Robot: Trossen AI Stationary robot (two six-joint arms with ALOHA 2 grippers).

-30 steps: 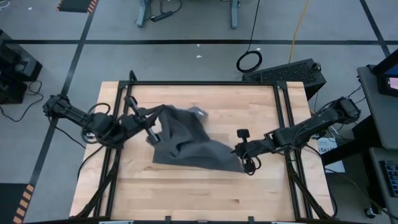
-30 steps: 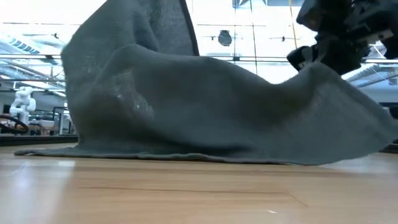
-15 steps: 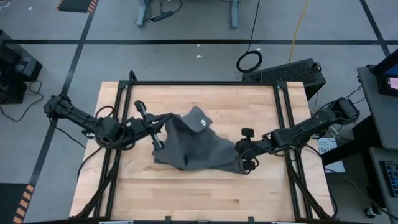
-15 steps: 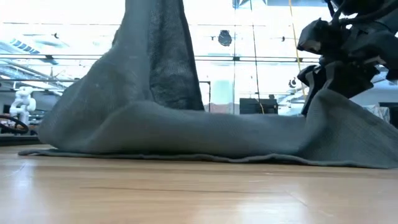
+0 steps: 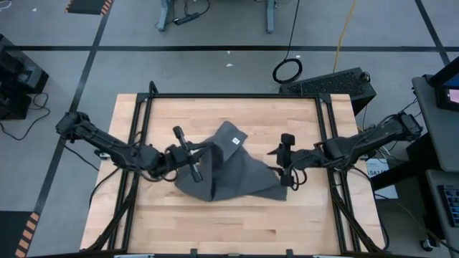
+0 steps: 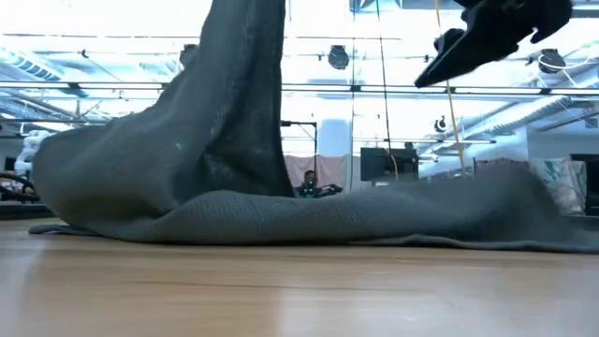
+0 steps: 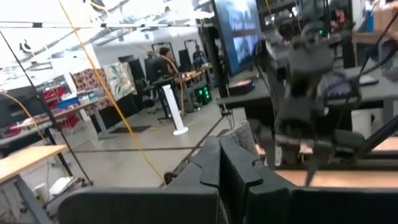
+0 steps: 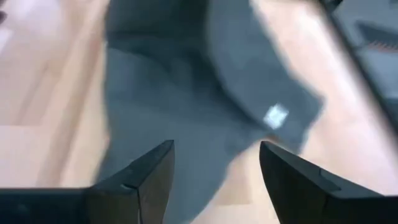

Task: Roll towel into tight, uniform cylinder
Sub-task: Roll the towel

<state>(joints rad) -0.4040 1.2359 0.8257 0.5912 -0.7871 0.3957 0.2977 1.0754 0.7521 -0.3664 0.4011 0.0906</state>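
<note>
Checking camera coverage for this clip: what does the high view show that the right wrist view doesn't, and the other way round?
Only the high view shows the left tool shut on the towel, lifting a fold, plus the whole table. Only the right wrist view shows, close up, the right tool open above the cloth, nothing between its fingers. Both show the grey towel and its white tag.
</note>
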